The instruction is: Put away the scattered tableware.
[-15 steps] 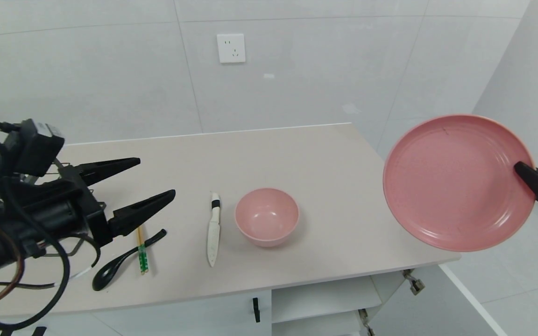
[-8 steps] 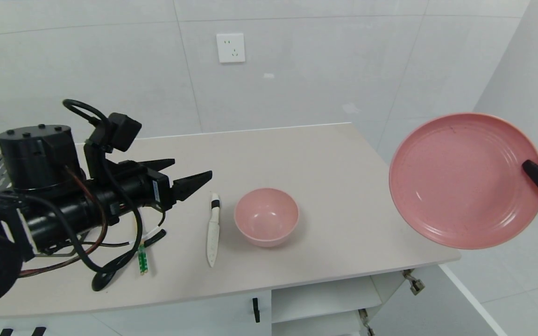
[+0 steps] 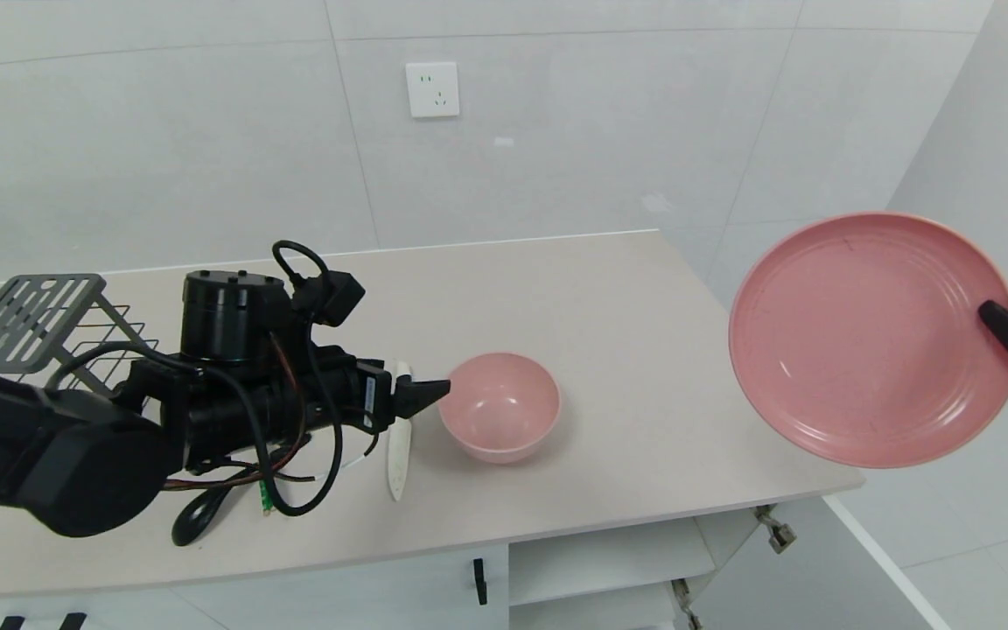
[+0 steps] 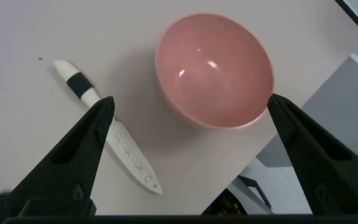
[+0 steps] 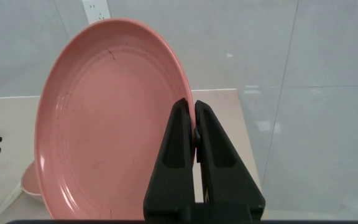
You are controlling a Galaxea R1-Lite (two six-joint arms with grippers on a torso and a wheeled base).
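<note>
Broadly, the beige counter lies beneath the left gripper, whose fingers are spread wide with nothing between them. The pink plate hangs in the air off the counter's edge, tilted almost upright, its rim pinched between the closed fingers of the right gripper. A dark wire rack stands well behind the left gripper. The pink bowl sits upright on the counter just ahead of the left gripper, framed between its two fingertips in the left wrist view. The white knife lies flat beside the bowl, partly under one left finger. A black spoon and what looks like a pair of green-tipped chopsticks lie farther back under that arm, partly hidden by cables
</note>
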